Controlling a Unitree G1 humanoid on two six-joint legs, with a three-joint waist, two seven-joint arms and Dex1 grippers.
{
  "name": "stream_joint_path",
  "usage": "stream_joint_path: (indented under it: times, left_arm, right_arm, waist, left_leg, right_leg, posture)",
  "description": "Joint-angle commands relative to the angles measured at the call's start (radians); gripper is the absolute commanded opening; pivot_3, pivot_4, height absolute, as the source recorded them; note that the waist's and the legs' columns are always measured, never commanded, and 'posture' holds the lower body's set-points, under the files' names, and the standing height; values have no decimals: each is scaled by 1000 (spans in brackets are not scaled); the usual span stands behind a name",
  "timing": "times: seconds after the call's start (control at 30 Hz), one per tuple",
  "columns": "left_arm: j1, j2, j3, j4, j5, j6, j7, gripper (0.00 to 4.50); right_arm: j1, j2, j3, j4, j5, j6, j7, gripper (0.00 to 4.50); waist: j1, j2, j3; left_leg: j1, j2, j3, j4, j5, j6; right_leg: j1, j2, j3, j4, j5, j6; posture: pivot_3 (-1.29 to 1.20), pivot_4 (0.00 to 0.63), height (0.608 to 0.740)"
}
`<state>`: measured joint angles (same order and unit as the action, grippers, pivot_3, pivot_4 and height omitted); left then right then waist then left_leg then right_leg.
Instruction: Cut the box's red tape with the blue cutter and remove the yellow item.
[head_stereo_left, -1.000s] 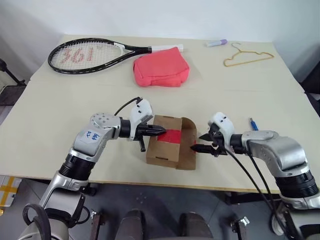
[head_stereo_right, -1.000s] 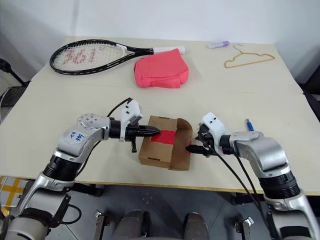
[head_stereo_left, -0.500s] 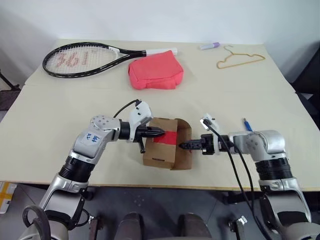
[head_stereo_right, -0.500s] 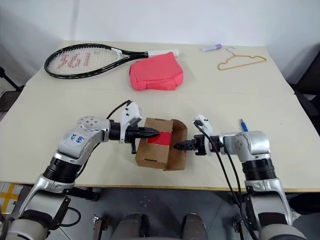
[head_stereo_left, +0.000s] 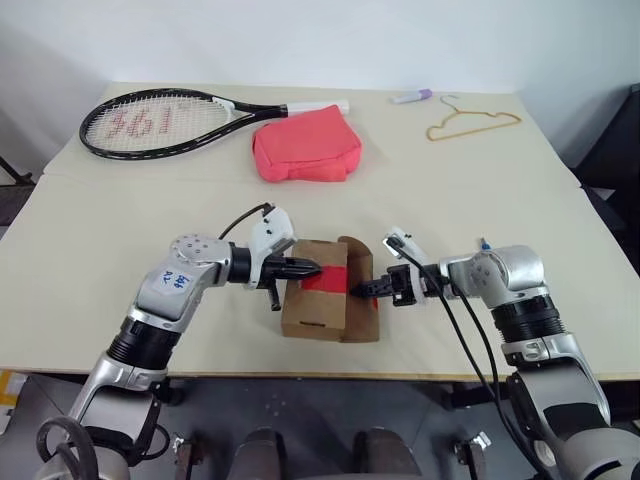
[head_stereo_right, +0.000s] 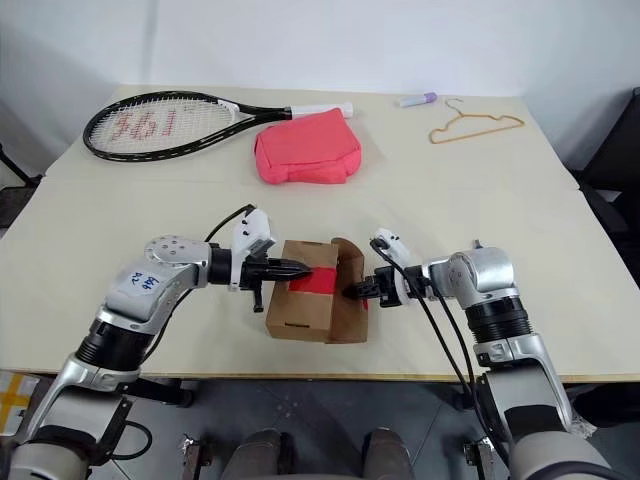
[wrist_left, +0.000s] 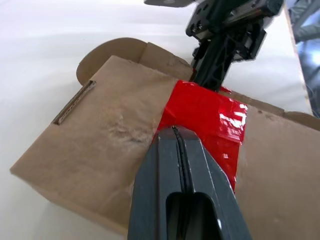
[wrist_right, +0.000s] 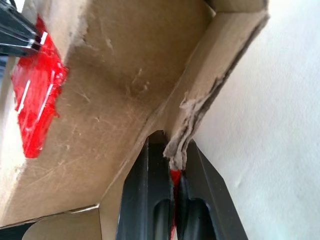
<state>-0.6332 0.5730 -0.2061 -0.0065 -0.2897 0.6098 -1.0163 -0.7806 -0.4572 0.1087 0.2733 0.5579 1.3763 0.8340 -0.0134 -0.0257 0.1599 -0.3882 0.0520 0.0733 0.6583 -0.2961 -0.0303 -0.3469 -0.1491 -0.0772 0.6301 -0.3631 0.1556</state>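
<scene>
The brown box (head_stereo_left: 303, 312) sits near the table's front edge, with the red tape (head_stereo_left: 327, 283) across its top. My left gripper (head_stereo_left: 312, 268) is shut, its tip resting on the red tape (wrist_left: 210, 112). My right gripper (head_stereo_left: 358, 292) is shut on the raised cardboard flap (wrist_right: 200, 105) at the box's right side, and a scrap of red shows between its fingers. The blue cutter (head_stereo_left: 483, 243) lies on the table just behind my right forearm, mostly hidden. The yellow item is partly visible on the floor at the left.
At the back of the table lie a tennis racket (head_stereo_left: 170, 115), a pink-red pouch (head_stereo_left: 305, 148), a lilac marker (head_stereo_left: 410, 97) and a wire hanger (head_stereo_left: 470, 120). The table's front edge (head_stereo_left: 300, 372) runs just below the box.
My right gripper swung left to the box's open flap and shut on its edge. The left gripper stayed on the tape. The camera view shifted a little.
</scene>
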Motion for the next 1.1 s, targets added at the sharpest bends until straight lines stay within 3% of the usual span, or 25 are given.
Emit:
stream_joint_path:
  times: [0.03, 0.27, 0.43, 0.7, 0.87, 1.1]
  left_arm:
    - [24, 18, -39, 31, 14, -3, -47, 0]
    - [6, -77, -79, 105, 41, -66, -39, 0]
    - [-32, -199, -98, 196, 78, -151, 15, 0]
    - [-73, -395, -84, 330, 101, -290, 119, 0]
    - [-65, -436, -75, 346, 107, -325, 149, 0]
    - [-24, -413, -52, 285, 105, -312, 150, 0]
  right_arm:
    - [-28, -4, -85, -37, 32, 171, -63, 14]
    - [-142, -181, -91, -52, 212, 238, -92, 14]
    - [-231, -337, 15, -38, 325, 238, -112, 14]
    - [-423, -541, 271, -8, 335, 238, -51, 14]
    - [-555, -589, 402, 11, 323, 238, 15, 14]
    - [-653, -574, 536, -14, 295, 238, 68, 14]
  waist:
    - [4, 1, 1]
    - [33, 8, 5]
    - [42, 8, 5]
    - [38, 9, 5]
    - [38, 9, 6]
    - [39, 9, 6]
  left_leg:
    - [-1, 0, 0, 0, 0, 0]
    - [-15, -1, 1, 4, 0, 0]
    - [-17, -2, 2, 6, -1, 1]
    - [-18, -1, 3, 7, -1, 2]
    - [-19, -1, 3, 6, -1, 2]
    - [-26, -1, 3, 7, -1, 1]
  right_leg:
    - [0, 0, 0, -1, 0, 0]
    - [-13, 0, 0, -1, 0, 1]
    - [-13, -1, 0, -2, 1, 2]
    - [-15, -1, 0, -3, 1, 2]
    - [-15, -1, 0, -3, 1, 2]
    - [-24, -1, 0, -2, 1, 2]
  posture:
    - [0, 150, 740]
    - [0, 150, 740]
    - [0, 150, 740]
    - [0, 150, 740]
    - [0, 150, 740]
    - [0, 150, 740]
